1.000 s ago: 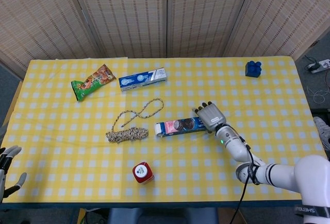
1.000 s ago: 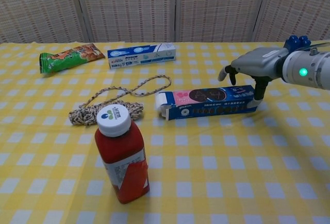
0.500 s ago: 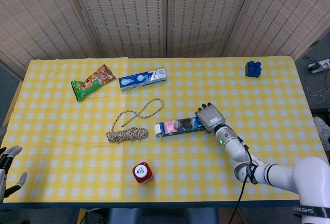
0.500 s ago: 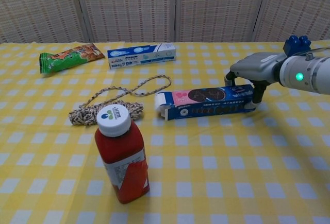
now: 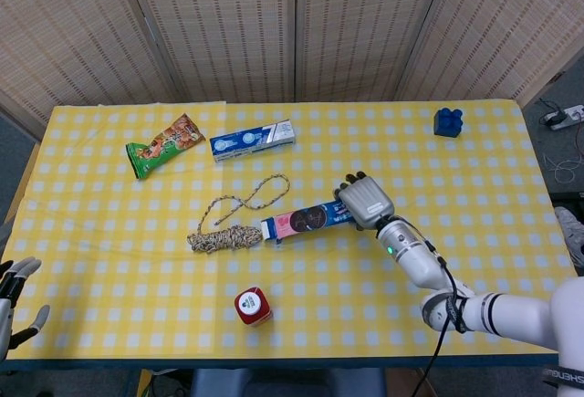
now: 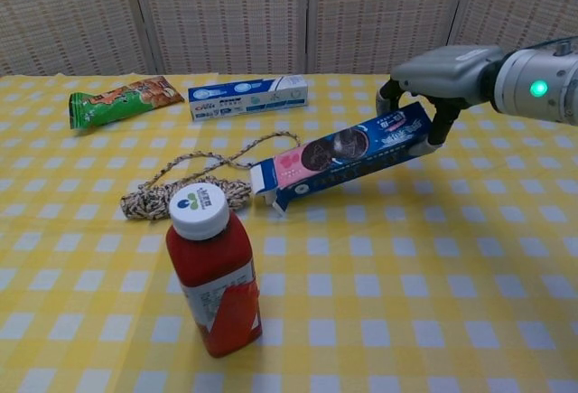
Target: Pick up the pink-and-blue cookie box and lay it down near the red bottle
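Note:
The pink-and-blue cookie box (image 5: pixel 305 220) (image 6: pixel 339 155) is lifted off the yellow checked table, tilted with its pink end down and to the left. My right hand (image 5: pixel 364 202) (image 6: pixel 440 72) grips its blue right end from above. The red bottle (image 5: pixel 253 306) (image 6: pixel 212 271) with a white cap stands upright near the table's front edge, left of and nearer than the box. My left hand (image 5: pixel 15 298) hangs off the table's front left corner, fingers apart and holding nothing.
A coiled rope (image 5: pixel 230 225) (image 6: pixel 191 186) lies just left of the box. A blue toothpaste box (image 5: pixel 252 140) (image 6: pixel 248 97) and a green snack bag (image 5: pixel 162 144) (image 6: pixel 116 101) lie at the back left. A blue block (image 5: pixel 447 121) sits at the back right.
My right hand closed on the box's right end and lifted it. The box rose, tilted and shifted left toward the rope. The left hand stayed still.

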Controlling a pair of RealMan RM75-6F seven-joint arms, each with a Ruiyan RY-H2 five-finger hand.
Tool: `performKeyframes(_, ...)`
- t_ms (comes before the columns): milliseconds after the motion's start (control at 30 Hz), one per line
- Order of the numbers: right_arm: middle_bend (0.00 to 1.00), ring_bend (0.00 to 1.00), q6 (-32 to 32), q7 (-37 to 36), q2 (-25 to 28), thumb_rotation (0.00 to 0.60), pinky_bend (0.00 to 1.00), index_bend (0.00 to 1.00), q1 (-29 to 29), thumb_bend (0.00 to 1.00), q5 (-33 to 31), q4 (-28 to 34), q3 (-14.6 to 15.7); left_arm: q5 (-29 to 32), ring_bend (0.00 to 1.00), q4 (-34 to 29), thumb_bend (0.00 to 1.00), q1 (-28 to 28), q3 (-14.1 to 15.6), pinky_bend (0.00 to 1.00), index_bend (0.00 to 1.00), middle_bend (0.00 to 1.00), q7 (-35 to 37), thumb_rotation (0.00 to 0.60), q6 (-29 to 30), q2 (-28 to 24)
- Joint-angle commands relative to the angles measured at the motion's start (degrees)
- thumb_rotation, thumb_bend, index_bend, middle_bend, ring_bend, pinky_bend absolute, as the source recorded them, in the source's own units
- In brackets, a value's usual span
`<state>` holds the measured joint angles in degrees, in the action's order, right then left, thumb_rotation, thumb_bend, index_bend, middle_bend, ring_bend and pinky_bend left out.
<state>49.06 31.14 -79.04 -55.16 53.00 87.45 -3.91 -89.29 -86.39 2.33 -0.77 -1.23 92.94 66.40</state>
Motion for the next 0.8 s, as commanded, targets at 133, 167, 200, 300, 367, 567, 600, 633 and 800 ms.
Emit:
performKeyframes(133,0.39,0.19,2.9,-0.1,5.5,0.600,0.20,0.50,-1.9,0.30,1.4,9.0,-5.7,0.2,0.12,-0.1,0.33,0.2,0.0,0.05,0.22,0.19,0.1,0.600,0.2,-0.2)
performKeyframes(167,0.39,0.19,3.1,0.2,6.0,0.600,0.20,0.50,-2.1,0.30,1.3,9.8,-6.2,0.2,0.12,-0.1,0.33,0.2,0.0,0.05,0.22,0.19,0.2,0.600,0.3,-0.2)
performKeyframes(200,0.39,0.19,3.4,0.7,6.6,0.600,0.20,0.50,-2.4,0.30,1.0,10.7,-6.7,0.3,0.12,0.0,0.33,0.2,0.0,0.05,0.22,0.19,0.2,0.600,0.2,-0.2)
performKeyframes(300,0.39,0.19,4.4,1.5,7.8,0.600,0.20,0.50,-2.8,0.30,0.2,12.6,-7.7,0.3,0.12,0.0,0.33,0.3,0.0,0.05,0.22,0.19,0.2,0.600,0.2,-0.1)
performKeyframes(367,0.39,0.19,4.8,1.5,8.4,0.600,0.20,0.50,-2.8,0.30,-0.2,13.4,-8.1,0.3,0.12,0.1,0.33,0.3,0.0,0.05,0.22,0.19,0.2,0.600,0.2,-0.1)
performKeyframes(567,0.39,0.20,6.2,0.6,10.0,0.600,0.20,0.50,-2.2,0.30,-0.3,14.3,-9.0,0.4,0.12,0.3,0.33,0.2,0.0,0.05,0.22,0.19,0.3,0.600,0.1,0.0)
performKeyframes(600,0.39,0.20,6.5,0.4,10.4,0.600,0.20,0.50,-2.1,0.30,-0.2,14.4,-9.2,0.3,0.12,0.3,0.33,0.2,0.0,0.05,0.22,0.19,0.4,0.600,0.1,0.0)
performKeyframes(633,0.39,0.20,6.7,0.2,10.6,0.600,0.20,0.50,-1.9,0.30,-0.2,14.5,-9.3,0.3,0.12,0.3,0.33,0.2,0.0,0.05,0.22,0.19,0.4,0.600,0.1,0.0)
performKeyframes(800,0.39,0.20,7.8,-1.8,12.3,0.600,0.20,0.50,-0.8,0.30,0.4,15.4,-10.1,0.3,0.12,0.3,0.33,0.2,-0.1,0.05,0.22,0.19,0.4,0.600,0.2,0.0)
